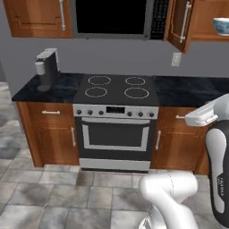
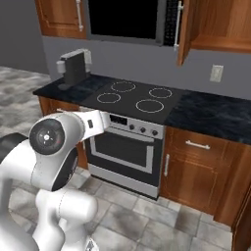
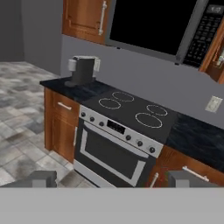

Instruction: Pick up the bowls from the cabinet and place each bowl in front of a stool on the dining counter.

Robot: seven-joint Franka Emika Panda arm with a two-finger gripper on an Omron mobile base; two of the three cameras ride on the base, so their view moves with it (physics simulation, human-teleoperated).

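Hardly any writing can be read. In the left base view the arm (image 1: 220, 188) bears a small light vertical word on its black part; it looks like a brand name but is too small to make out. The oven (image 1: 115, 110) has a dark display among its knobs (its digits are a blur). The microwave (image 3: 204, 33) has a keypad whose marks are unreadable.

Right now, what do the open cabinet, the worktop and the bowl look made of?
The cabinet: reddish-brown wood, satin, visible grain, silver bar handle. The worktop: black stone, probably marble, grey veining, slight gloss. The bowl: white with blue-green pattern, glossy, likely glazed ceramic; partly cut off by the frame edge.
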